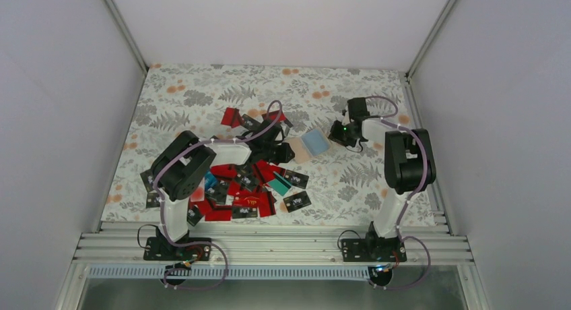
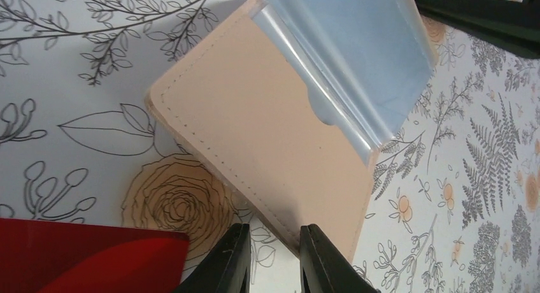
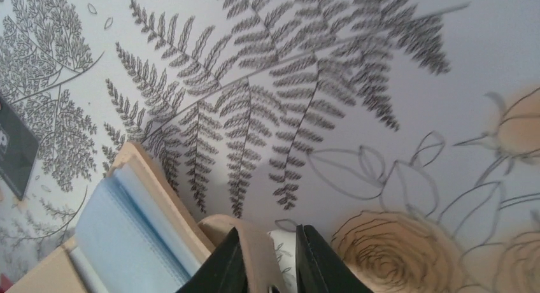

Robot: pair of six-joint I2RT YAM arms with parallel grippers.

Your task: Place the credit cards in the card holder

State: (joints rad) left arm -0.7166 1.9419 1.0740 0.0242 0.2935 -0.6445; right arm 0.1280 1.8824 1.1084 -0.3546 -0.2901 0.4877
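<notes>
The card holder (image 1: 308,146) lies open on the flowered cloth, tan cover to the left and pale blue sleeves to the right. My left gripper (image 1: 288,148) is at its left edge. In the left wrist view the jaws (image 2: 274,228) stand narrowly apart at the tan cover's (image 2: 267,134) near corner, with cloth showing between them. My right gripper (image 1: 334,136) is at the holder's right side. Its jaws (image 3: 269,229) stand narrowly apart around a tan flap (image 3: 255,242) that rests against the left finger. The credit cards (image 1: 249,189), red, black and teal, lie in a heap near the left arm.
A few red cards (image 1: 236,118) lie behind the left gripper. A red card (image 2: 76,255) lies just left of the left fingers. A black card (image 3: 13,146) shows at the right wrist view's left edge. White walls enclose the table (image 1: 377,94).
</notes>
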